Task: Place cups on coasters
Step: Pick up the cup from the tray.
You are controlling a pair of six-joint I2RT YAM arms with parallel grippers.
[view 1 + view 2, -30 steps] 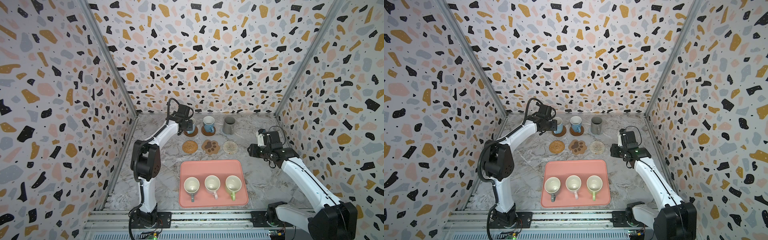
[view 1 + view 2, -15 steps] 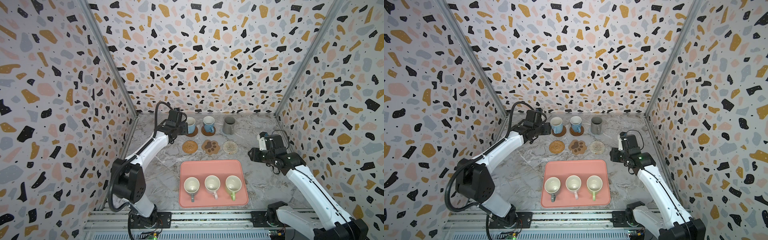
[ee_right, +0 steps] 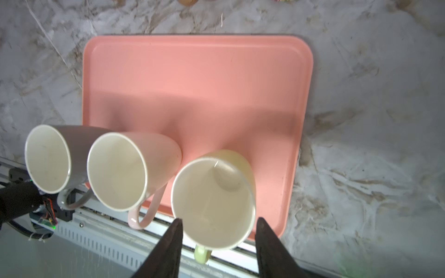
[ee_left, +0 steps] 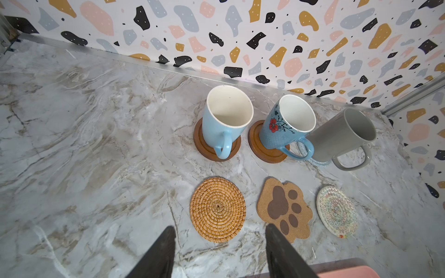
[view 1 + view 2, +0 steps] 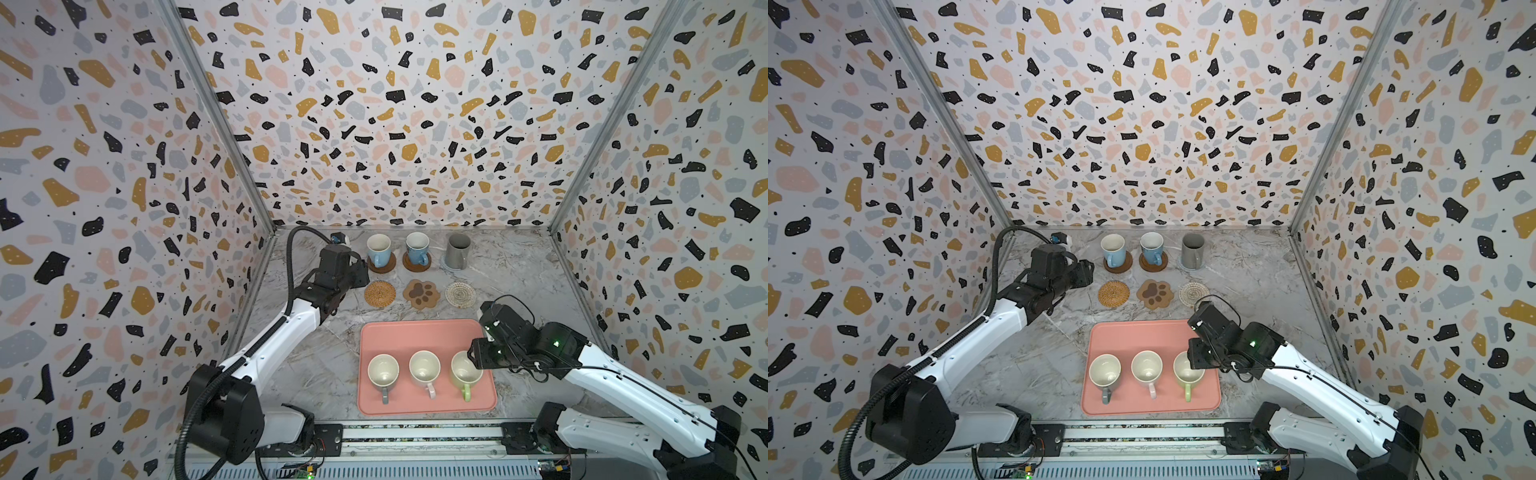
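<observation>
Three cups stand on coasters at the back: a light blue cup [image 5: 378,249] and a flowered blue cup [image 5: 417,247] on brown wooden discs [image 4: 202,144], and a tall dark grey cup [image 5: 458,250] on a grey-blue woven mat [image 4: 320,163]. In front lie bare coasters: rattan [image 5: 380,294], paw-shaped [image 5: 421,294], whitish patterned [image 5: 460,294]. On the pink tray [image 5: 415,336] stand a grey cup [image 5: 383,371], a pink cup [image 5: 424,366] and a light green cup [image 3: 212,197]. My left gripper [image 4: 219,231] hovers open and empty beside the rattan coaster. My right gripper [image 3: 218,222] is open, one finger on each side of the green cup's rim.
Patterned walls close in the marble table on three sides. A metal rail [image 5: 415,436] runs along the front edge, just in front of the tray. Bare marble lies left of the tray and at the right.
My left gripper has drawn back from the light blue cup toward the front left. My right arm has swung in from the right side to above the green cup on the tray.
</observation>
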